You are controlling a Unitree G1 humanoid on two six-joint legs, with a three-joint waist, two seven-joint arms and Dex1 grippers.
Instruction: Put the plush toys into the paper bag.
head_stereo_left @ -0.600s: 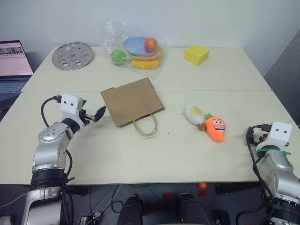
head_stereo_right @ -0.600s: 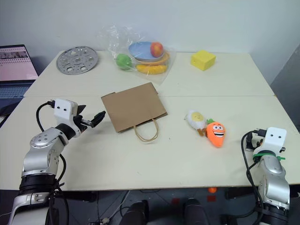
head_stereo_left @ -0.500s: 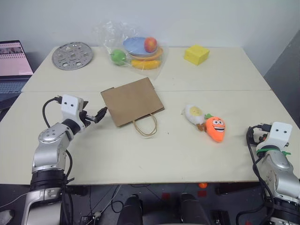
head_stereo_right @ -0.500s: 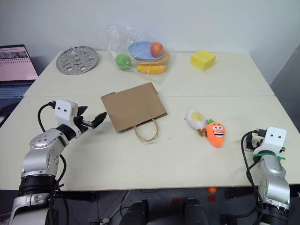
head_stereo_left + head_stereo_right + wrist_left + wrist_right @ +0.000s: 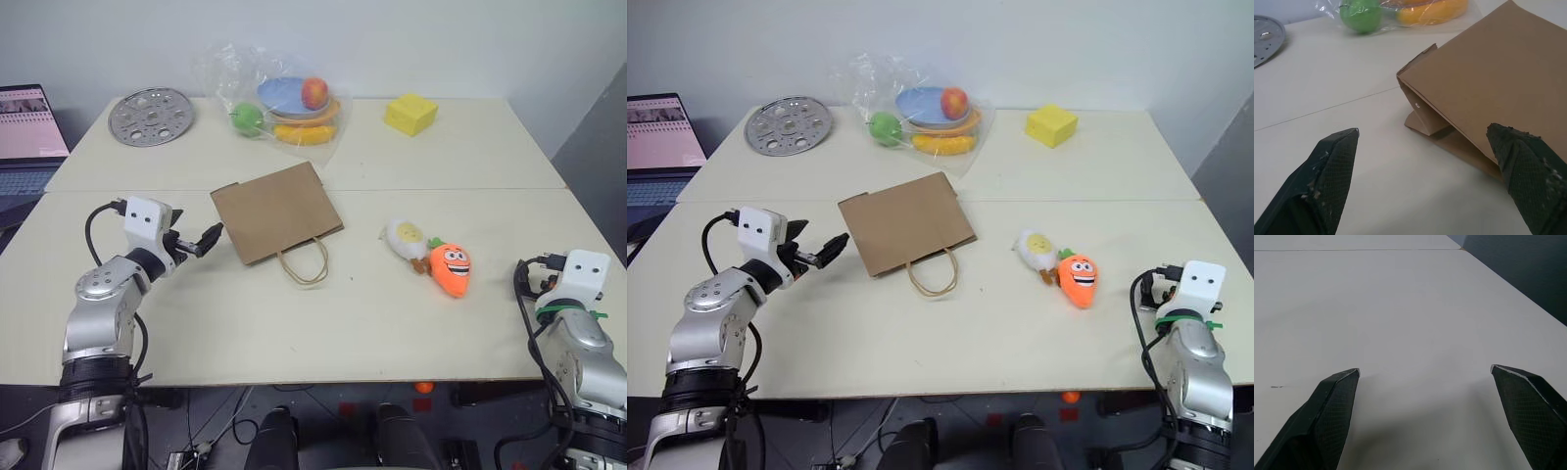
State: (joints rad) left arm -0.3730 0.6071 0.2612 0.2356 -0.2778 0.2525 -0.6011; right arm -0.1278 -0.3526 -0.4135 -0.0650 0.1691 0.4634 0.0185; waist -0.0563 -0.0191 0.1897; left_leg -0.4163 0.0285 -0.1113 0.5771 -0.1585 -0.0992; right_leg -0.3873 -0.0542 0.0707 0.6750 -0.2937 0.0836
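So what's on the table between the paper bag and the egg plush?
Nothing: in the left eye view, bare table lies between the paper bag and the egg plush.

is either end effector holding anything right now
No. Both are open and empty: the left end effector faces the paper bag, the right end effector faces bare table.

Head cameras overlook the table [image 5: 392, 323]; wrist cameras skim it closely.

Lab or office: pushed-together tables [image 5: 441, 176], laptop [image 5: 29, 127], bare wall.
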